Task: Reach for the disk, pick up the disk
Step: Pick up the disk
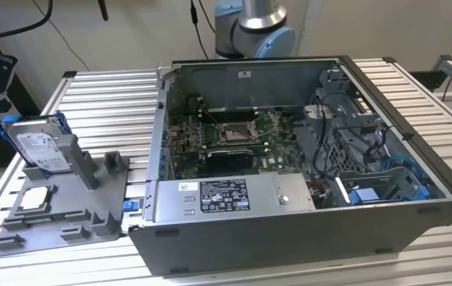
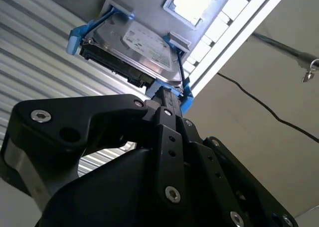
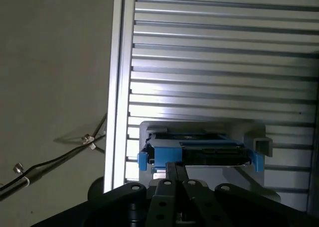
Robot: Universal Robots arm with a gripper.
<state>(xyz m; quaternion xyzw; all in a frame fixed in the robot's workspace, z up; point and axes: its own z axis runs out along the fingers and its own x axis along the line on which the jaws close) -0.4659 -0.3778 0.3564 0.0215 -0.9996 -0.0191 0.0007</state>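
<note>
The disk (image 1: 42,148) stands on edge at the exterior view's left, leaning in a slot of a grey holder (image 1: 90,196) on the slatted table (image 1: 107,101), apart from the open computer case (image 1: 290,244). That pose probably leaves its upper rim and its blue bracket (image 2: 75,37) free to be grasped from above. In both wrist views the gripper (image 2: 167,95) (image 3: 175,167) points at the near end of the disk, close to the bracket. Whether it touches cannot be told, but it is clenched, and it carries nothing that can be seen. The disk's white label (image 2: 141,38) bears dark print too small to read. So does the sticker (image 1: 222,196) on the power supply (image 1: 290,193) inside the case. A square chip (image 1: 35,199) lies flat on the holder below the disk
</note>
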